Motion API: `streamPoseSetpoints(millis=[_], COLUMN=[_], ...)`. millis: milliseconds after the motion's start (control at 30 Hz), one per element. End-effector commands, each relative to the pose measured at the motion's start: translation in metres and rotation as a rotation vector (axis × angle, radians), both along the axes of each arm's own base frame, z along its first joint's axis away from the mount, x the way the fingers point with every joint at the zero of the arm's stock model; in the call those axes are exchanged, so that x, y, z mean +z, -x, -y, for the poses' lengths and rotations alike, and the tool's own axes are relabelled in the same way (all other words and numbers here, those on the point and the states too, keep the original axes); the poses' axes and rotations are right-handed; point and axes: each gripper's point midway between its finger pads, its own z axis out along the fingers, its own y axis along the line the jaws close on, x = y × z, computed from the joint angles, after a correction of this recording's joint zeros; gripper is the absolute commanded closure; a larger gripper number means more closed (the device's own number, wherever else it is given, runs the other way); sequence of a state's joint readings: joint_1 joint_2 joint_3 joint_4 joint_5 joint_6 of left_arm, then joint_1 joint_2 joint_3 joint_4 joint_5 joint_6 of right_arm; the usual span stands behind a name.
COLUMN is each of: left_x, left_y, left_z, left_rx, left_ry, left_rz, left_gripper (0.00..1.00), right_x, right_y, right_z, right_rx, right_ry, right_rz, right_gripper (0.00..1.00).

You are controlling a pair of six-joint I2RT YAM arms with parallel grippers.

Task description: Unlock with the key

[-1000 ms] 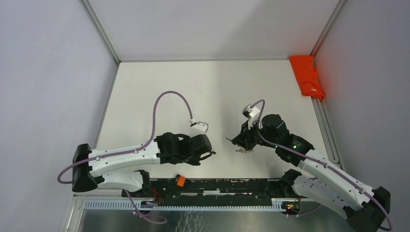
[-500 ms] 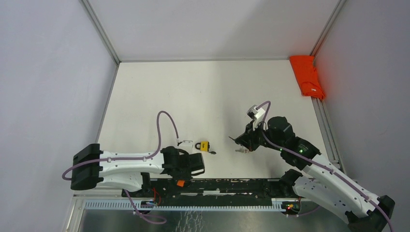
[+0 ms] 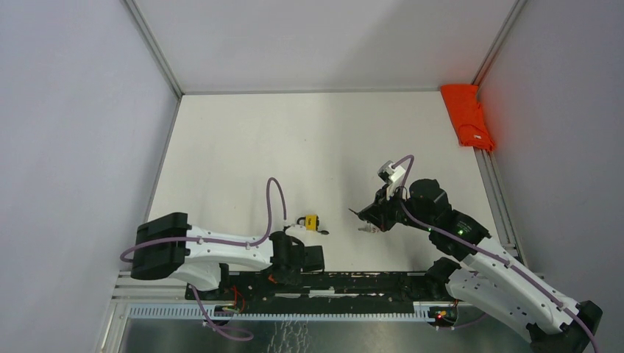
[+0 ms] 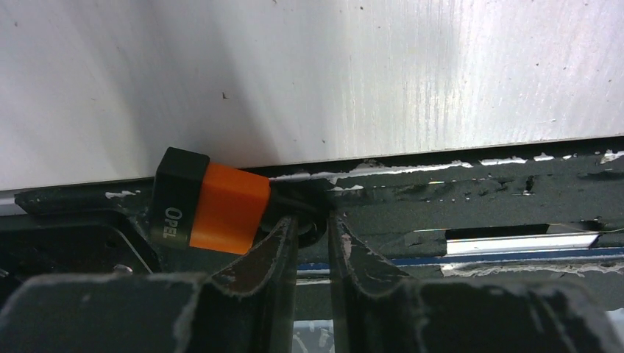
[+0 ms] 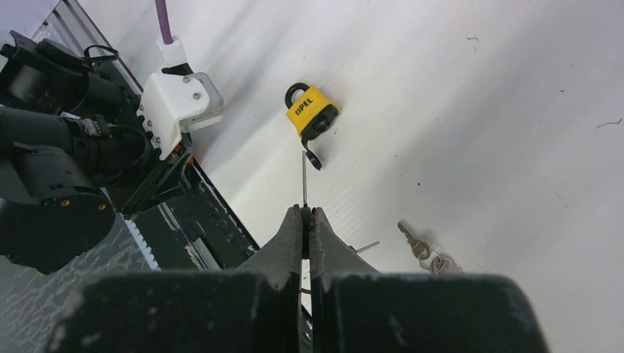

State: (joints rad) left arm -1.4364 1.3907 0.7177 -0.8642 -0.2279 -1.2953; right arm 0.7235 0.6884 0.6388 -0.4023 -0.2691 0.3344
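The right pincer [image 5: 304, 209] is closed on a thin silver key [image 5: 304, 176], pointed toward the yellow padlock [image 5: 312, 110] laid on the white desk [image 5: 478, 110]. The left pincer [image 4: 313, 220] is seen narrowly parted beside an orange padlock [image 4: 221, 209]; whether anything is held cannot be told.

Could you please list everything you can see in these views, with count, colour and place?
Yellow padlock with a black shackle: one, yellow, lying on the table ahead of the right gripper, a small black piece at its base.
Orange-and-black padlock: one, orange, on the rail at the table's near edge.
Thin silver key: one, silver, pinched in the right gripper.
Ring of loose silver keys: one bunch, silver, on the table near the right gripper.
Red-orange folded object: one, far right corner.
White table: one, white.
Black metal rail: one, black, along the near edge.
Left gripper: black, jaws slightly apart, tips beside the orange padlock.
Right gripper: black, shut on the key.
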Motion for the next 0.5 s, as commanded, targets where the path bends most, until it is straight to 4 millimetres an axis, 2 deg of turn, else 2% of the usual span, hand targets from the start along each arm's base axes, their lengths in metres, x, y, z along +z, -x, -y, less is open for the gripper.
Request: streamPoseSetpoints(millis=[0, 167, 200, 300, 400, 467], left_x=[-0.003, -0.007, -0.008, -0.009, 0.002, 0.019], left_y=[0.004, 0.007, 0.008, 0.007, -0.002, -0.013], left_z=[0.011, 0.012, 0.011, 0.009, 0.012, 0.016], left_rx=[0.034, 0.006, 0.001, 0.001, 0.011, 0.021], left_ry=[0.019, -0.003, -0.009, -0.016, -0.001, 0.019], left_rz=[-0.004, -0.016, -0.018, -0.008, 0.041, 0.101], left_gripper=[0.72, 0.7, 0.73, 0.95, 0.98, 0.98], right_x=[0.005, 0.007, 0.008, 0.01, 0.01, 0.011], right_y=[-0.001, -0.001, -0.001, -0.001, -0.002, -0.003], right_z=[0.0, 0.0, 0.0, -0.002, -0.002, -0.003], right_rx=[0.003, 0.004, 0.002, 0.002, 0.001, 0.0], right_ry=[-0.016, -0.021, -0.025, -0.034, -0.035, -0.039], right_rz=[0.021, 0.023, 0.028, 0.031, 0.03, 0.03], right_gripper=[1.0, 1.0, 1.0, 1.0, 1.0, 1.0])
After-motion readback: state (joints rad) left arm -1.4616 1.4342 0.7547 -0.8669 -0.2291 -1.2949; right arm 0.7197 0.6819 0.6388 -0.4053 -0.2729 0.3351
